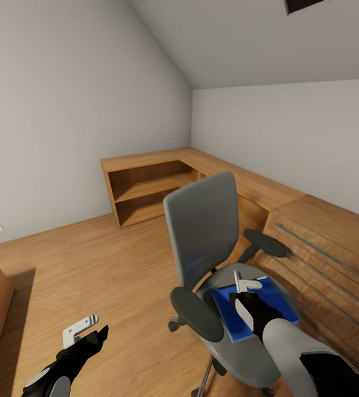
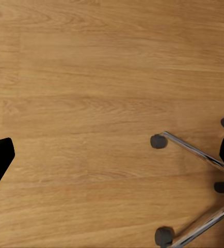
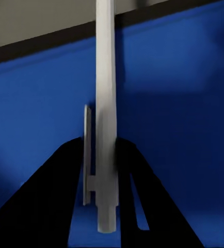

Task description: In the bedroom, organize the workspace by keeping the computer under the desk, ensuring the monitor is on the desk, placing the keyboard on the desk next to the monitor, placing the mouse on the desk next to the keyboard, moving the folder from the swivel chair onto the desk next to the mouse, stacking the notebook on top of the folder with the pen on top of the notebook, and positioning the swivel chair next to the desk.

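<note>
1. Swivel chair [image 1: 204, 231]: stands on the wooden floor [image 1: 91, 264] in the near centre of the head view, its tall grey back upright and its black armrests to either side of the seat. In the left wrist view its chrome base legs [image 2: 194, 151] and dark castors rest on the floor.
2. Folder [image 1: 231, 317]: a flat bright blue rectangle lying on the grey seat of the swivel chair, between the two armrests.
3. Right tool [image 1: 244, 285]: reaches over the seat and sits directly above the folder. A pale grey, pen-like rod [image 3: 106, 103] stands between its dark fingers [image 3: 50, 201], which lie close against it on both sides; the tool appears closed upon this rod. In the right wrist view the blue face of the folder lies just behind the rod; whether the rod touches it cannot be told.
4. Left tool [image 1: 85, 331]: hangs low at the near left over bare floor, well apart from the swivel chair, with nothing between its fingers. Its dark fingertips sit far apart at opposite edges of the left wrist view, so its jaws stand wide.
5. Surroundings: low wooden shelving [image 1: 146, 187] runs along the far walls and turns the corner; a slatted wooden unit [image 1: 322, 253] stands just beside the chair on the right.
</note>
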